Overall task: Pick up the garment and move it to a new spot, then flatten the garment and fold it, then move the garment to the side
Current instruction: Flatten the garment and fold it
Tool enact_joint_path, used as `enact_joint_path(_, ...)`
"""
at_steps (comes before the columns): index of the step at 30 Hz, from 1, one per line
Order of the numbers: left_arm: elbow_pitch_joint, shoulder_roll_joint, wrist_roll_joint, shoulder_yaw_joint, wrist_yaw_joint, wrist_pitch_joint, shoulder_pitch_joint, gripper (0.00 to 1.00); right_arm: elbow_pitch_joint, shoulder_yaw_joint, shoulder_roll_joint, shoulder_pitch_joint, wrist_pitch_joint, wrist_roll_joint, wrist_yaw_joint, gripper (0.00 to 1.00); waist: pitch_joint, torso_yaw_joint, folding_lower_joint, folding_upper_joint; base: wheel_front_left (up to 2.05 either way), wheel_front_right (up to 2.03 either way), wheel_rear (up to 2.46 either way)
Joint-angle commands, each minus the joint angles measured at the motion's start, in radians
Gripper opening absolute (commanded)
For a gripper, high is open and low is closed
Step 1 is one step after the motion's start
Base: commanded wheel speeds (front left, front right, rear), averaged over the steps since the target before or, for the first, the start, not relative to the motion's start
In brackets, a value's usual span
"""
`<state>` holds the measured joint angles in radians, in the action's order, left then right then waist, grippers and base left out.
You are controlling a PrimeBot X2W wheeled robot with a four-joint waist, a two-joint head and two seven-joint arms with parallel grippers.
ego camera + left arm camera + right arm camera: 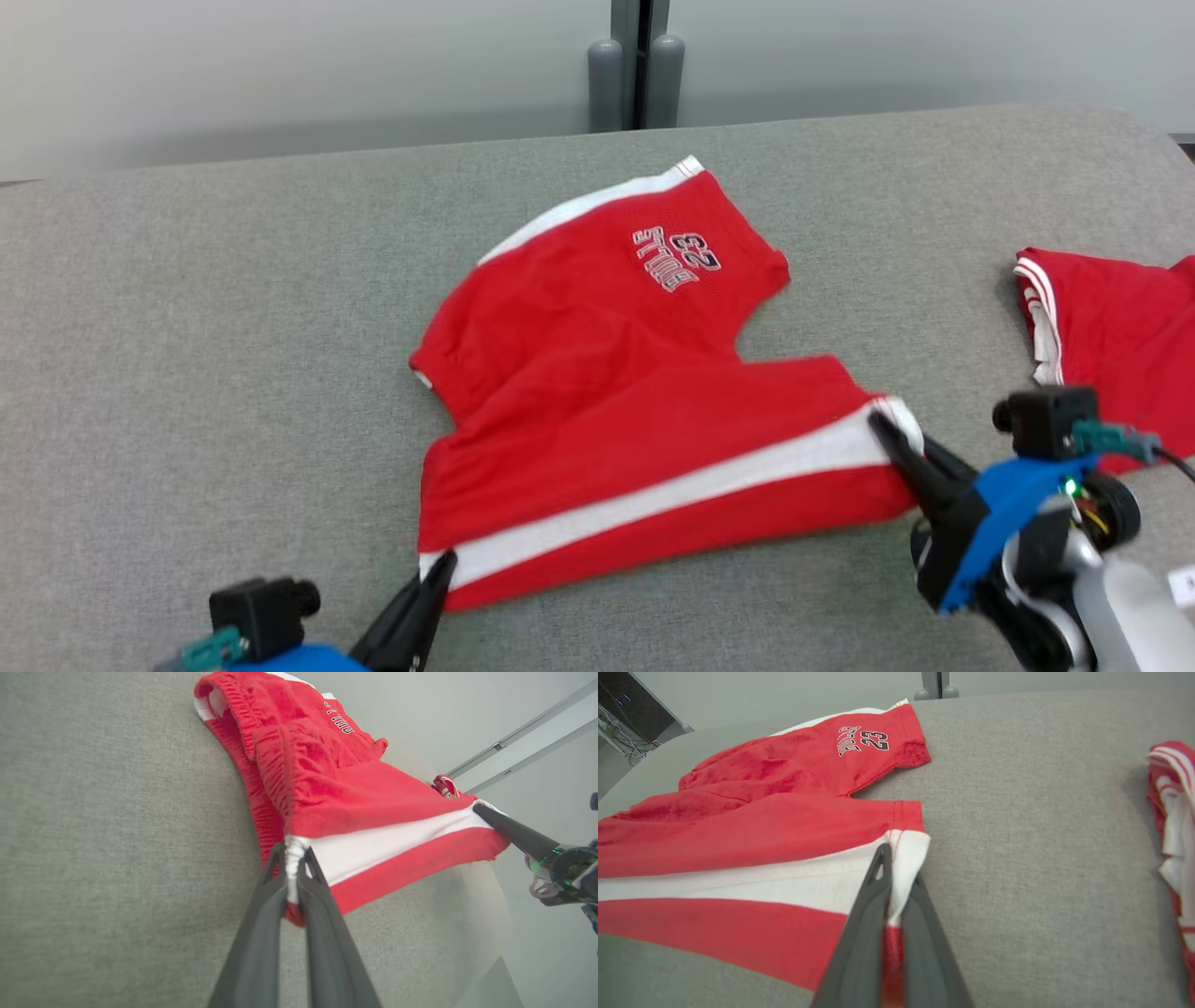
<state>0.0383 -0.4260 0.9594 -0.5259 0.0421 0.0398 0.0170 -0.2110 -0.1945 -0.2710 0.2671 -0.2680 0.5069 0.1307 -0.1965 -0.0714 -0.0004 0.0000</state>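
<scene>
Bare surface (187, 373) left of garment (607, 392); second garment (1111, 317) blocks right.

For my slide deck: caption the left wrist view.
Left end effector pinches red shorts at the waistband; right end effector grips the hem.

The shorts (597, 392) are soft, matt red cloth with a slightly fuzzy nap, white cloth stripes and stitched lettering. The surface (187, 327) is coarse grey woven fabric, matt. The left hand (293, 856) and right hand (899, 868) have smooth, dark matt plastic fingers. Another garment (1111, 327) at the right edge is red-and-white cloth.
</scene>
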Motion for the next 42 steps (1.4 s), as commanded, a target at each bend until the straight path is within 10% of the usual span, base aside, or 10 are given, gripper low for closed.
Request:
enact_joint_path(1, 0.054, -0.023, 0.003, 0.008, 0.034, 0.010, 0.047, 0.00, 0.072, 0.035, 0.014, -0.068, -0.046, -0.020, 0.000, 0.00, -0.003, 0.006, 0.0004, 0.0000, 0.00, 0.00, 0.00)
enact_joint_path(8, 0.249, -0.062, 0.005, -0.013, 0.133, 0.059, 0.171, 0.00, 0.389, 0.188, 0.080, -0.261, -0.236, -0.111, 0.000, 0.00, -0.023, 0.019, 0.0004, 0.0000, 0.00, 0.00, 0.00)
enact_joint_path(14, 0.241, -0.014, -0.032, -0.009, 0.154, 0.049, 0.066, 0.00, 0.424, 0.201, 0.086, -0.196, -0.263, -0.150, 0.000, 0.00, -0.040, 0.043, 0.0004, 0.0000, 0.00, 0.00, 0.00)
enact_joint_path(41, -0.274, 0.258, -0.083, 0.017, 0.105, -0.082, -0.449, 0.00, -0.391, -0.201, -0.076, 0.602, 0.233, -0.079, 0.000, 0.00, -0.227, 0.166, 0.0004, 0.0000, 0.00, 0.00, 0.00)
enact_joint_path(42, -0.283, 0.261, -0.085, 0.015, 0.100, -0.088, -0.453, 0.12, -0.418, -0.208, -0.075, 0.607, 0.229, -0.072, 0.000, 0.18, -0.229, 0.168, 0.0004, 0.0000, 0.00, 0.00, 0.00)
